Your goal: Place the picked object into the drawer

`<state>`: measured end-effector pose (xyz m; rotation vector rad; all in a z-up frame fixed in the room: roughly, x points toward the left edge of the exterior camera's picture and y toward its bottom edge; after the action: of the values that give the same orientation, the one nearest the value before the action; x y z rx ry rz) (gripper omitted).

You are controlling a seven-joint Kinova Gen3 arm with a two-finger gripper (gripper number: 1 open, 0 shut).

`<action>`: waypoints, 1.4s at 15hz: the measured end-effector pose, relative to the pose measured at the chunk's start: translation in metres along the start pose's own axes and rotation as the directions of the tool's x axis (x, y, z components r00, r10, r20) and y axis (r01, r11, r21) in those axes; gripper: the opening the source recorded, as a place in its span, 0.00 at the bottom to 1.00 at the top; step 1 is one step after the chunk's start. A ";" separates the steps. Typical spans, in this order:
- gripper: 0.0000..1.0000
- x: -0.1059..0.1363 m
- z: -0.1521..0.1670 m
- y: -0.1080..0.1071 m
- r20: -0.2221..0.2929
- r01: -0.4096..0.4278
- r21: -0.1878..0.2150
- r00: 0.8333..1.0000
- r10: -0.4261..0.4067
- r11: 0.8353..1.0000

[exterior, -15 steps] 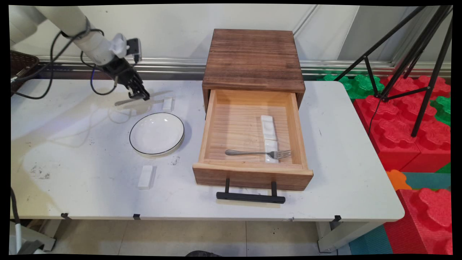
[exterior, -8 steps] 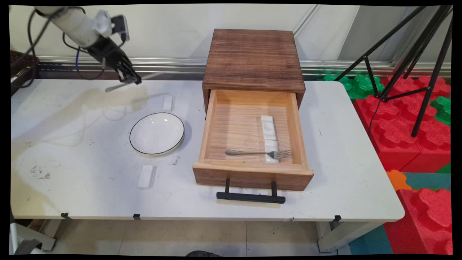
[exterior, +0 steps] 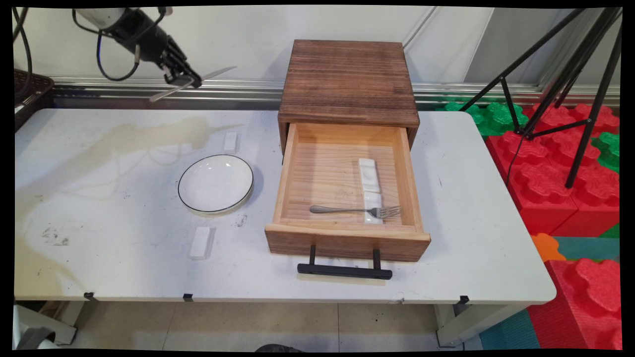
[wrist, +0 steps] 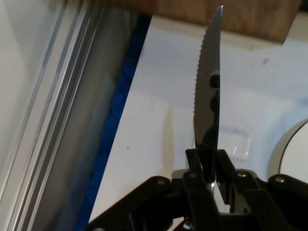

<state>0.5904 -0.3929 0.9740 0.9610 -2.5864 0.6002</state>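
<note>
A: High above the table's far left corner, what is seen?

B: The gripper (exterior: 184, 78) is seen raised well clear of the table (exterior: 99, 208), in front of the wall. A knife (exterior: 191, 83) is clamped between its two fingers, roughly level, with its blade pointing toward the wooden box (exterior: 349, 82) and its handle sticking out the other way. In the hand view the gripper (wrist: 208, 161) is closed on the knife (wrist: 208, 91), and the serrated edge of the blade is shown on the picture's left.

A: What is found below it on the table?

B: A small white rest (exterior: 229, 142) is lying near the far edge, just beyond a white plate (exterior: 216, 183) with a dark rim. The two are close but apart. The same small white rest (wrist: 239, 146) is glimpsed in the hand view beside the blade, and the curved edge of the plate (wrist: 291, 154) is caught at the right border. A second white rest (exterior: 200, 243) is placed on the near side of the plate.

A: And to the right?

B: The box's drawer (exterior: 347, 198) is pulled out, its black handle (exterior: 344, 270) facing the near edge. Inside, a long white rest (exterior: 370, 186) is laid lengthwise, and a fork (exterior: 354, 210) is set across its near end, tines to the right.

A: Anything beyond the table?

B: A black tripod (exterior: 560, 74) is standing at the right over red and green foam blocks (exterior: 550, 163). A dark basket (exterior: 30, 87) is partly visible at the left edge.
</note>
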 end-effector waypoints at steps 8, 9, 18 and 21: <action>0.00 0.056 -0.029 0.040 -0.100 -0.048 -0.049 0.994 0.042 0.998; 0.00 0.062 -0.032 0.045 -0.109 -0.053 -0.056 0.993 0.047 0.997; 0.00 0.132 -0.046 0.117 -0.219 -0.139 -0.154 0.970 0.103 0.978; 0.00 0.157 -0.041 0.136 -0.254 -0.161 -0.173 0.961 0.114 0.972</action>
<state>0.3914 -0.3648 1.0390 0.6080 -2.4502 0.4598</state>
